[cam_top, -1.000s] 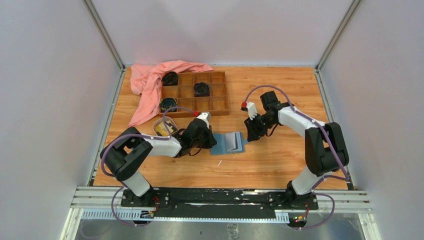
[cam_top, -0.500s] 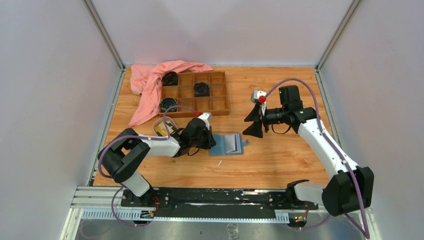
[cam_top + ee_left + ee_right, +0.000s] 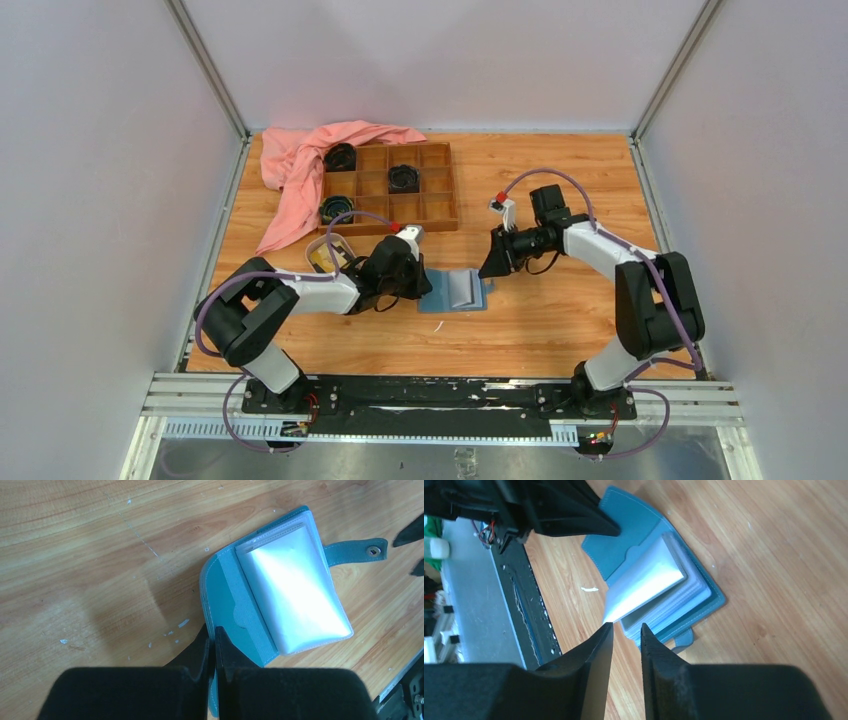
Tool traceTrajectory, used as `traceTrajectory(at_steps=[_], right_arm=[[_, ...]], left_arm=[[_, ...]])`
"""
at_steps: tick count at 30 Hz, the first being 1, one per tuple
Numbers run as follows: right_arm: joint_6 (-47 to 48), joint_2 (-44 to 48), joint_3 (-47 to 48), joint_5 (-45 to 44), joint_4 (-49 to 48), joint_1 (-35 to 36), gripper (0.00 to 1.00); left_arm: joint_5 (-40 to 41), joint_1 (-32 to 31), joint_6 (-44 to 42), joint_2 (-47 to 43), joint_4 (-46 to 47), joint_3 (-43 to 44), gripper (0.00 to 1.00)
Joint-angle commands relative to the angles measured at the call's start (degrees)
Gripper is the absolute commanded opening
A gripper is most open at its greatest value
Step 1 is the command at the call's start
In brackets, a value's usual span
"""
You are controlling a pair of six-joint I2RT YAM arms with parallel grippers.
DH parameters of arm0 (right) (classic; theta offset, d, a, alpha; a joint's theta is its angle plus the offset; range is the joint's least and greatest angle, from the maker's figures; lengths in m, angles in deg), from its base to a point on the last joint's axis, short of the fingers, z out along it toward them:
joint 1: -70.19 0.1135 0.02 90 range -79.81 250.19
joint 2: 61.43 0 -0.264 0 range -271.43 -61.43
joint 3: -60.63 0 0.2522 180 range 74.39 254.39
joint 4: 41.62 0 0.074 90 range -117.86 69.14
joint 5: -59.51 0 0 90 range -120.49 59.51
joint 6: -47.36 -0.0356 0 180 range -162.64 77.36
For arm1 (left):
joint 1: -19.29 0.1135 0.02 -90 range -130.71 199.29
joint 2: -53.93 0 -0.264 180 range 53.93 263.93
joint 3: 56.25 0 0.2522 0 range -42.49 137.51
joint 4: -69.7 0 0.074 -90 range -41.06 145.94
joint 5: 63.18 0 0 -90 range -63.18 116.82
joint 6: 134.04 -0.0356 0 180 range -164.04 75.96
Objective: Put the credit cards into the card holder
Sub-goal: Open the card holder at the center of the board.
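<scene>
The blue card holder (image 3: 456,290) lies open on the table, with its clear sleeves fanned up. My left gripper (image 3: 424,285) is shut on the edge of its left cover (image 3: 225,597), pinning it down; the snap tab (image 3: 357,550) points away. My right gripper (image 3: 488,266) hovers at the holder's right edge, narrowly open and empty. Its tips (image 3: 625,627) are just short of a raised clear sleeve (image 3: 644,582). A yellow-gold card (image 3: 322,260) lies in the oval dish (image 3: 341,239). Other cards are not visible.
A brown wooden compartment tray (image 3: 440,205) with dark round items stands at the back. A pink cloth (image 3: 295,180) drapes over its left corner. The left arm's fingers (image 3: 574,520) show in the right wrist view. The black base rail (image 3: 519,605) runs along the table's near edge.
My right arm swung up and away to the right, then came back down to the holder's right edge. My left gripper has kept its hold on the cover.
</scene>
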Motion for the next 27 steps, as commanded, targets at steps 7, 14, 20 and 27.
traceTrajectory(at_steps=[7,14,20,27], right_arm=[[-5.6,-8.6,2.9,-2.0,1.1,2.5,0.28],[-6.5,-11.2,3.3,-4.5,1.3,2.8,0.33],[-6.8,-13.0,4.0,-4.3,1.8,3.4,0.37],[-7.3,-14.4,4.4,-3.3,2.2,4.1,0.42]], left_arm=[[-0.8,0.1,-1.2,0.1,-3.1,-1.1,0.00],[-1.2,-0.1,-0.9,0.2,-3.1,-0.9,0.01],[-1.6,-0.5,-0.5,0.3,-2.9,-0.7,0.01],[-2.0,-1.0,-0.2,0.0,-2.8,-0.5,0.02]])
